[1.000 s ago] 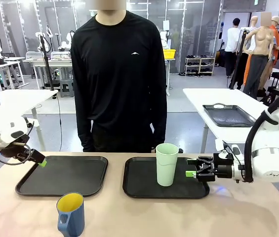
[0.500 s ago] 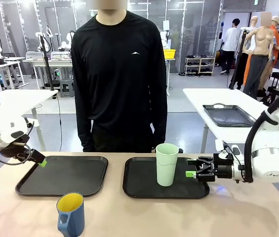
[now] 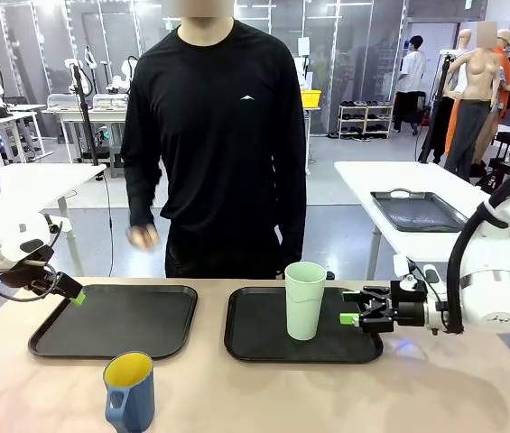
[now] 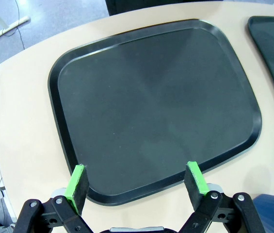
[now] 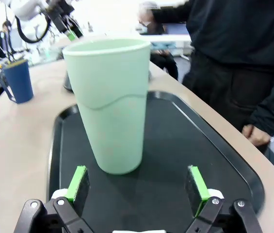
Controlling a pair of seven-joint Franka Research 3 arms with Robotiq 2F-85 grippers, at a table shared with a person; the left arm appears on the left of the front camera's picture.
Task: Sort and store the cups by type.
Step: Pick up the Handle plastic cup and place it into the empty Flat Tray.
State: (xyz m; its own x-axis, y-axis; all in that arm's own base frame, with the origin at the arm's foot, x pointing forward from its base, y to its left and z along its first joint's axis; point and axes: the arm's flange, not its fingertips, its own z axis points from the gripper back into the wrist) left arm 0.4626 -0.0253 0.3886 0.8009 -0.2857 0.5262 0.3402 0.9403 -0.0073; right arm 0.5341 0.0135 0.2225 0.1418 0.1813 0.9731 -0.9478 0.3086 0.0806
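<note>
**Sorting cups: mug off the trays, both claws open**

Standing nearest on the tabletop (image 3: 345, 397), close to its near edge, is the dark blue mug (image 3: 129, 393), upright and clear of both trays. A clumsy sideways approach could catch its handle and shove it off that edge.

Farther in, the left claw (image 4: 136, 169) hovers with jaws spread wide and empty over the near-left rim of the bare left tray (image 3: 115, 320).

The mint-green tumbler (image 3: 305, 299) stands upright on the right tray (image 3: 255, 341). The right claw (image 5: 137, 170), jaws apart and holding nothing, sits low just right of it, not touching. The tumbler is tall and likely light, so a finger brushing its wall could tip it over.

At the far side a person lifts a hand (image 3: 143, 236); reaching in could cross an arm's path.
</note>
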